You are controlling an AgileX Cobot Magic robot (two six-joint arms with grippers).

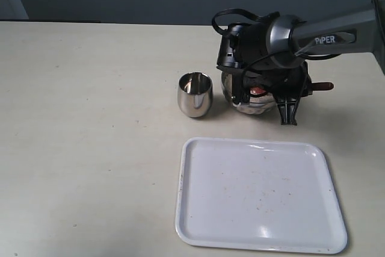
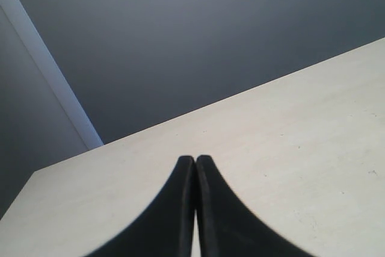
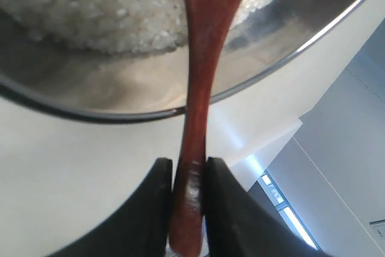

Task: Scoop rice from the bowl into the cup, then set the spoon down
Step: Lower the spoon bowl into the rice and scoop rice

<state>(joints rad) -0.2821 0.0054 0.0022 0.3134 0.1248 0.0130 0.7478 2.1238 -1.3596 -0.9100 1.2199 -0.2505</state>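
**While the spoon is dipping into the rice, a spill is the main worry**

As the right gripper (image 3: pixel 189 173) is pinching the slim handle of the wooden spoon (image 3: pixel 201 76), its jaws are standing only narrowly apart, closed onto the glossy wood. The spoon's wider end is reaching over the rim of the bowl (image 3: pixel 120 85) and onto the rice (image 3: pixel 102 10). The bowl is sitting on the surface (image 1: pixel 90 148) under the right arm. The steel cup (image 1: pixel 195 94) is standing near it but apart, and a white tray (image 1: pixel 258 194) is lying nearer the camera. The left gripper (image 2: pixel 194 176) is hanging with its jaws pressed together, holding nothing, with only bare surface in front of it.

Several things are looking risky from here. With so thin and shiny a handle, the loaded spoon is likely to be twisting or sliding in the grip, tipping grains out. Rice is also liable to be dropping onto the surface while crossing the gap to the cup, whose mouth is narrow. Levering the spoon against the bowl's wall is risking a shove or tilt, since nothing is steadying the bowl. A low pass is risking a knock to the cup.
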